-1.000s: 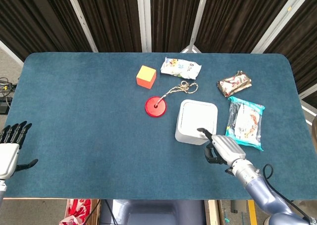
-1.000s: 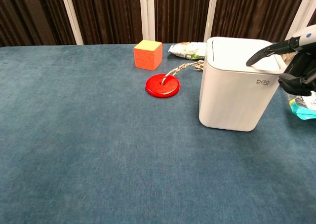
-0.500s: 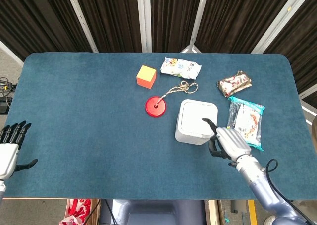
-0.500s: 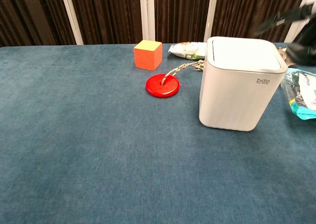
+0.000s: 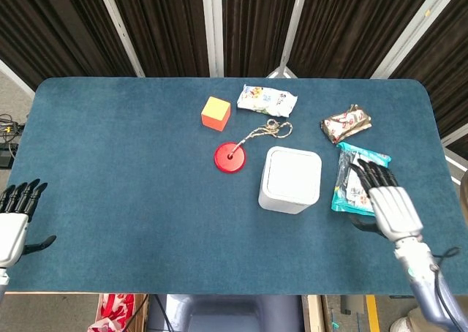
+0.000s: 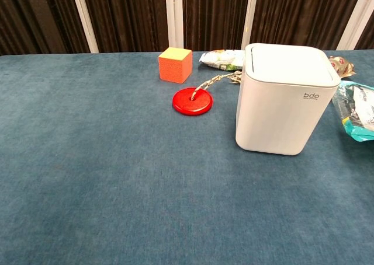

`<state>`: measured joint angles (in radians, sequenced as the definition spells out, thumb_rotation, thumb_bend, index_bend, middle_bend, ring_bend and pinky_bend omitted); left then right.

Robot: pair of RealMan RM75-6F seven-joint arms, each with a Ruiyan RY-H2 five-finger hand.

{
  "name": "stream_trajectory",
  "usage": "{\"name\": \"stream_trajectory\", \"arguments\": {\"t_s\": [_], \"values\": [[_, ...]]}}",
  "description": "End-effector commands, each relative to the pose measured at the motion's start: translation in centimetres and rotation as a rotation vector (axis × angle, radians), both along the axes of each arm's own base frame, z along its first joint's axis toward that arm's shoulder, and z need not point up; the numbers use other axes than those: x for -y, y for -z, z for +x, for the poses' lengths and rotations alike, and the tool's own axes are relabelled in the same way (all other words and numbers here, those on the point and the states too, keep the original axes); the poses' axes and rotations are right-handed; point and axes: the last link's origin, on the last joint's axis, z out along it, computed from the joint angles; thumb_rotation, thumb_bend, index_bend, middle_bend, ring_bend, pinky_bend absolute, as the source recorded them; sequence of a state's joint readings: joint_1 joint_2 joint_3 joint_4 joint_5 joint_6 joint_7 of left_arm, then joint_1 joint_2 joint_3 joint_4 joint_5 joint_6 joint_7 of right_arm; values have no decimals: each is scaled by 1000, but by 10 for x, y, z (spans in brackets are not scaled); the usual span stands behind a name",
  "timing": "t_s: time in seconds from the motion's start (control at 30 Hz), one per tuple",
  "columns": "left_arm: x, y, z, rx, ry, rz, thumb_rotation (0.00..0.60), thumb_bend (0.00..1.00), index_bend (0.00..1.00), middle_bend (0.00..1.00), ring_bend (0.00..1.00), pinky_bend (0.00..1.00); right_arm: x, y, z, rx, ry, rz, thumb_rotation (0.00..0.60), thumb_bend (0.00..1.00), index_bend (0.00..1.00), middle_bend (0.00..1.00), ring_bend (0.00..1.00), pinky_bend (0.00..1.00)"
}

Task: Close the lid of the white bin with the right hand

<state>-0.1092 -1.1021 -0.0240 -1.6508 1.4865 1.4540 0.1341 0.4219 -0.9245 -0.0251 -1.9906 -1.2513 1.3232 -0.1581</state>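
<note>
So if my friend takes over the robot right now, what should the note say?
Right robot hand: open, fingers spread, holding nothing, off to the right of the white bin, above the teal snack bag.
Left robot hand: open, idle at the table's left edge.
Lid: lies flat on the bin, looks closed.
Left to do: probably nothing; just check the lid is seated.

Bright, even overhead light, soft short shadows, both views sharp, no glare, dark curtain backdrop.
</note>
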Motion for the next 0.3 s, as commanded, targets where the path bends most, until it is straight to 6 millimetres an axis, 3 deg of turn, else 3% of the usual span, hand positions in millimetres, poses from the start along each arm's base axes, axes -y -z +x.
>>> {"name": "stream_trajectory", "arguments": {"t_s": [0.03,0.13,0.3], "values": [[1,0,1,-6,3,8,600,0,0,0,0,0,-33,6,-42,-21,20,-25,600,241,0,0,0,0],[1,0,1,-16,5,15,600,0,0,0,0,0,-49,5,-61,-62,-8,-55,600,241,0,0,0,0],[-1,1,1,-20,10,20,600,0,0,0,0,0,-65,5,-77,-88,-43,-105,600,241,0,0,0,0]]}}
